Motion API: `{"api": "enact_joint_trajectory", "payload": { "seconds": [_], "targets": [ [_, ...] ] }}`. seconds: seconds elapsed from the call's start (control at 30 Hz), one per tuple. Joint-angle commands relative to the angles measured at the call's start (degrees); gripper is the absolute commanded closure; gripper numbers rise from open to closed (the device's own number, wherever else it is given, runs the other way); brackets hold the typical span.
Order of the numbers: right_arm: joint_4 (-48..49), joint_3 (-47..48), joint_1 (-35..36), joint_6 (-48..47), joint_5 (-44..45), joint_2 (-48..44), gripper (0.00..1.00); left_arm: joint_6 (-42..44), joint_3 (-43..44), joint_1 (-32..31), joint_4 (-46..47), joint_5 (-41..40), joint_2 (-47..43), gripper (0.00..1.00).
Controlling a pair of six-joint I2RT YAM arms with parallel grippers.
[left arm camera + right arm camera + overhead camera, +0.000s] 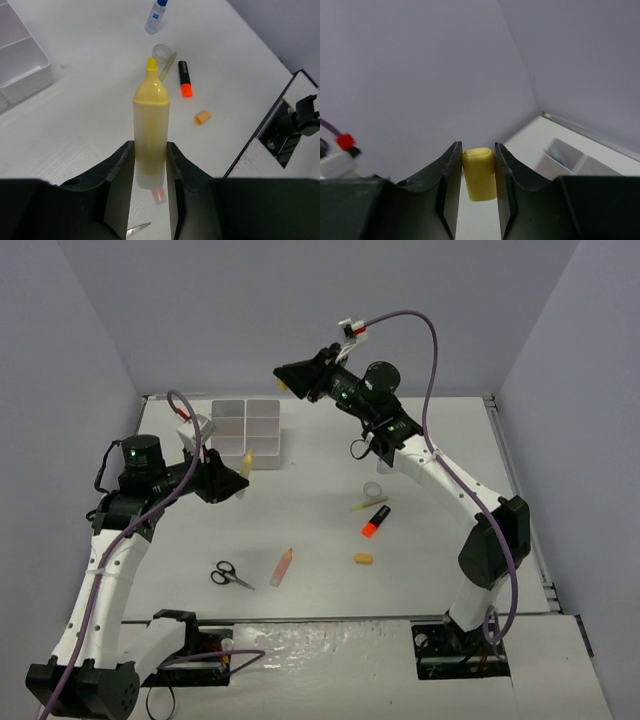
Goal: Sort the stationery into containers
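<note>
- White plastic six-compartment block (245,425), upper left of centre.
- Left gripper (240,474) clamps a yellow marker (246,459) at the block's lower edge.
- Right gripper (284,381), top centre, pinches a small yellow piece (283,386).
- Black-handled scissors (230,575), lower left.

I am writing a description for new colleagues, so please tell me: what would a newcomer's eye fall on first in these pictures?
First, the left end effector gripping a yellow marker by its barrel, just in front of the white container at the far left of the table. Next, the right end effector, raised near the back wall, pinching a small yellow piece. Nearer the arms lie scissors and an orange marker.
</note>
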Motion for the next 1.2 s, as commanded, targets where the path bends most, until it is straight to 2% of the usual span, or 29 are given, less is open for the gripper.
{"api": "enact_joint_trajectory", "payload": {
  "seconds": [0.0, 0.2, 0.33, 0.63, 1.17],
  "targets": [
    [30.38, 2.51, 1.11, 19.77, -6.55, 4.38, 1.00, -8.30, 2.06, 0.00, 14.65, 0.47, -0.31, 1.00],
    [40.95, 7.60, 3.91, 28.33, -6.92, 10.81, 1.00, -13.77, 3.58, 0.00, 22.08, 1.72, 0.49, 1.00],
    [40.75, 10.27, 6.12, 27.71, -9.11, 12.65, 1.00, -18.65, 3.83, -0.11, 27.08, 3.30, 0.41, 1.00],
    [41.79, 9.25, 6.58, 27.20, -11.76, 11.64, 1.00, -20.84, 2.62, 0.05, 29.69, 2.46, -0.89, 1.00],
    [41.48, 4.11, 4.12, 26.03, -14.10, 7.08, 1.00, -19.94, 3.56, 0.31, 28.78, 2.15, -0.95, 1.00]
  ]
}}
